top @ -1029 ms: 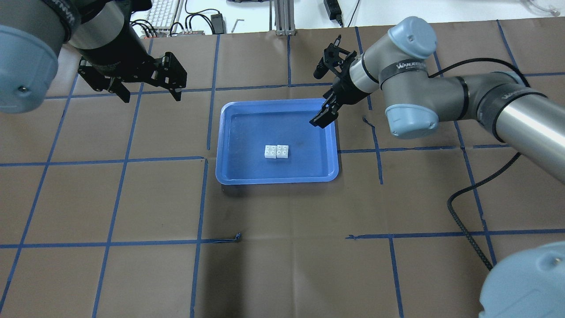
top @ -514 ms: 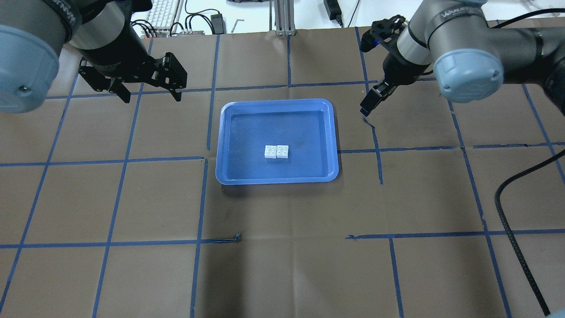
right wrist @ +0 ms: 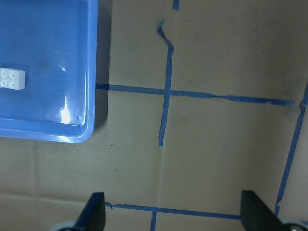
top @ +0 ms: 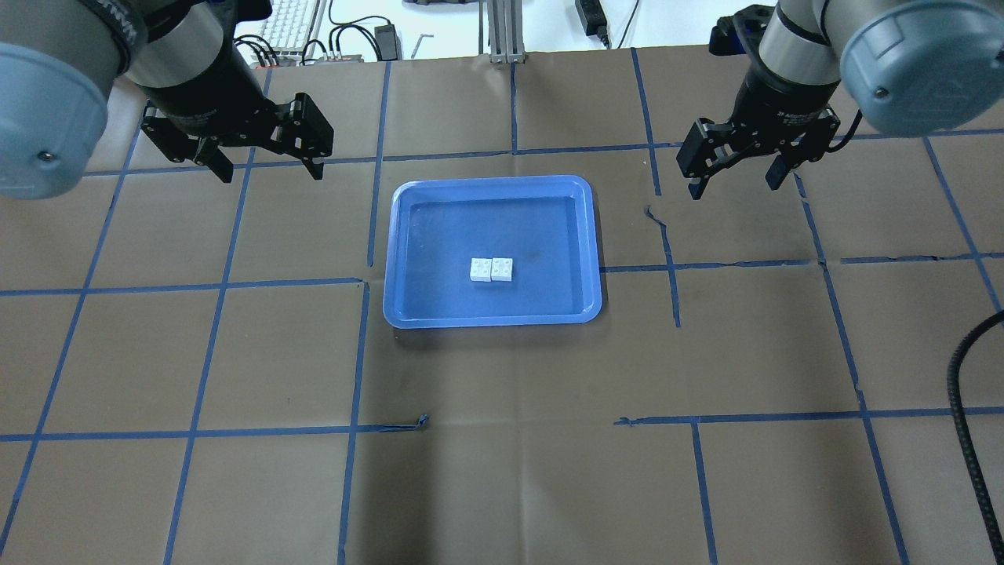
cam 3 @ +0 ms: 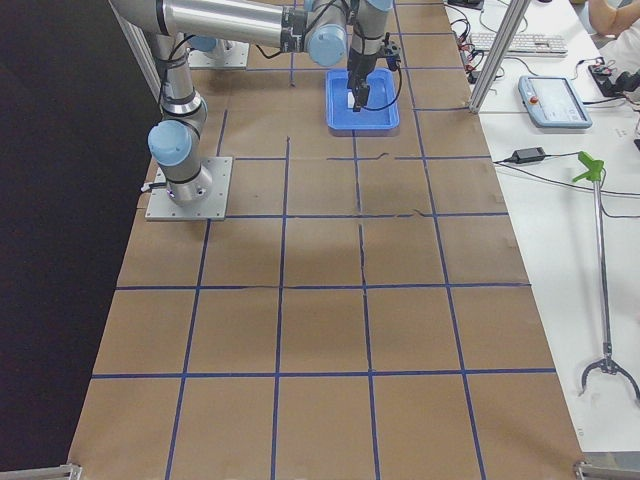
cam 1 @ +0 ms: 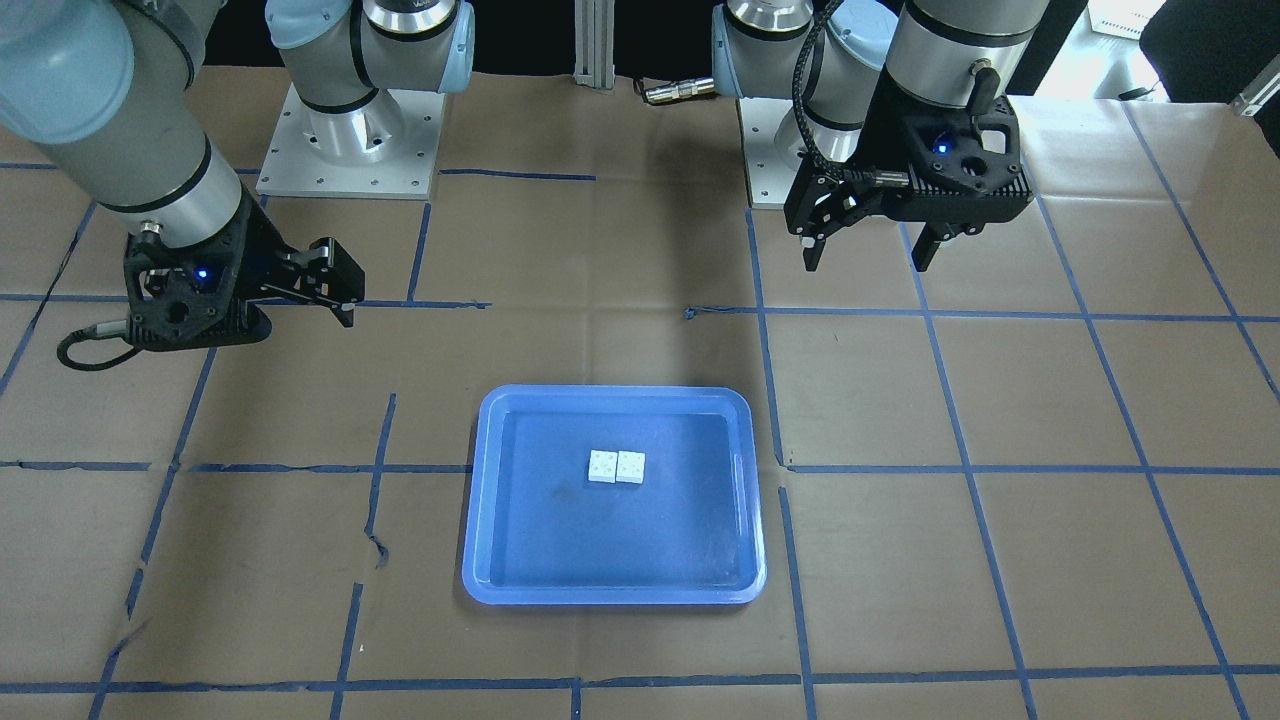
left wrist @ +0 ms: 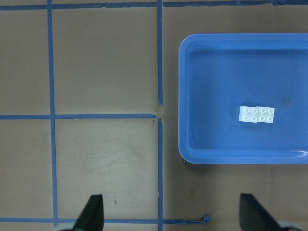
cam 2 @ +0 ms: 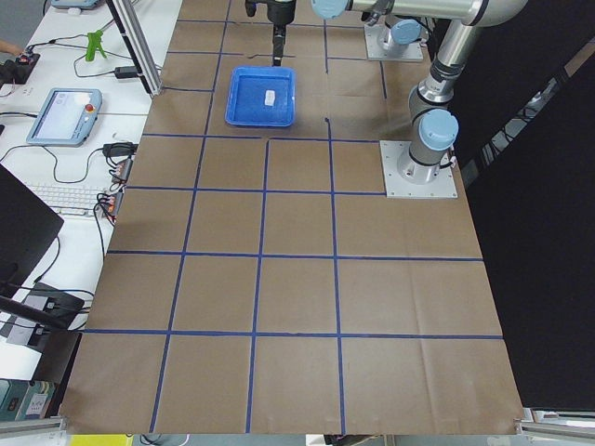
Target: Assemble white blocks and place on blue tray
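Two white blocks (top: 492,269) lie joined side by side on the flat bottom of the blue tray (top: 455,227), near its middle. They also show in the front view (cam 1: 616,467), the left wrist view (left wrist: 257,114) and at the left edge of the right wrist view (right wrist: 12,79). My left gripper (top: 270,169) is open and empty, above the table to the left of the tray's far corner. My right gripper (top: 733,187) is open and empty, above the table to the right of the tray's far corner. Both hover clear of the tray (cam 1: 600,550).
Brown paper with a blue tape grid covers the table. A black cable (top: 961,392) hangs at the right edge. A keyboard (top: 290,20) and wires lie beyond the table's far edge. The arm base plates (cam 1: 350,150) stand behind the tray in the front view.
My right gripper has moved from over the tray's far right corner out to the right, turning so both open fingers show. The left gripper and the blocks have not moved.
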You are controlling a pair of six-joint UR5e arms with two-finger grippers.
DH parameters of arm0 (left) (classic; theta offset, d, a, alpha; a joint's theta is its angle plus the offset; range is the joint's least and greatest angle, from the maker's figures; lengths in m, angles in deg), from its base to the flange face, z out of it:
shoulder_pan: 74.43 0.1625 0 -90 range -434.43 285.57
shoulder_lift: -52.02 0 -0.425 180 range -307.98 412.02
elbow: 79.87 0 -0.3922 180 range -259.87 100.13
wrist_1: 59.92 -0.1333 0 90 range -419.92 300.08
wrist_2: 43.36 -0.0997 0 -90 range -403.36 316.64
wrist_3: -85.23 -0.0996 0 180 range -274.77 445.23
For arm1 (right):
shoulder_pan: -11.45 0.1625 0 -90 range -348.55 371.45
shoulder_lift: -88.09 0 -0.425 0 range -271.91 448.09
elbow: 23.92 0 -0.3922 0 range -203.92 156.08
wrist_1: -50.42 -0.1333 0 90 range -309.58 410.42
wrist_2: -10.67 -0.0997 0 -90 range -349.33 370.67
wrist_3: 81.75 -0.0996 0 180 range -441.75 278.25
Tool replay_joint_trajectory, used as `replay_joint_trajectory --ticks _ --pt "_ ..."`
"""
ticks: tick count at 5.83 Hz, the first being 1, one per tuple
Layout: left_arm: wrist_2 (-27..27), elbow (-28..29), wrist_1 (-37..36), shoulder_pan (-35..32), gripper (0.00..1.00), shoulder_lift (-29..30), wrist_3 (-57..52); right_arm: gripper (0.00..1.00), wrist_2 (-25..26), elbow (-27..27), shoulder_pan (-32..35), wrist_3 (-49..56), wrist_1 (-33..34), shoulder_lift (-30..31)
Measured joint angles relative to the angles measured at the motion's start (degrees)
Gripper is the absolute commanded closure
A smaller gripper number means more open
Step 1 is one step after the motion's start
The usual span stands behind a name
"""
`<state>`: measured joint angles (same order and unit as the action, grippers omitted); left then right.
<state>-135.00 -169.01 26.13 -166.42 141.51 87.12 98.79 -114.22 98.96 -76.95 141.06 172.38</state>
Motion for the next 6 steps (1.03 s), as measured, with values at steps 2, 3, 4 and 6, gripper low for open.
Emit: replay_joint_trajectory --ticks 2,3,4,6 --pt "0.0 0.0 0.0 0.0 0.01 0.0 0.0 0.00 1.6 0.3 1.4 -8.9 -4.0 4.3" --pt "0.0 0.1 0.0 0.0 0.01 0.0 0.0 0.00 1.9 0.4 1.9 -11.6 -4.7 5.3" --pt "0.0 0.1 0.0 0.0 0.01 0.0 0.0 0.00 1.8 0.5 2.8 -14.7 -4.9 5.7" --pt "0.0 0.0 0.0 0.0 0.01 -0.1 0.0 0.00 1.6 1.5 5.1 -17.8 -4.7 5.2"
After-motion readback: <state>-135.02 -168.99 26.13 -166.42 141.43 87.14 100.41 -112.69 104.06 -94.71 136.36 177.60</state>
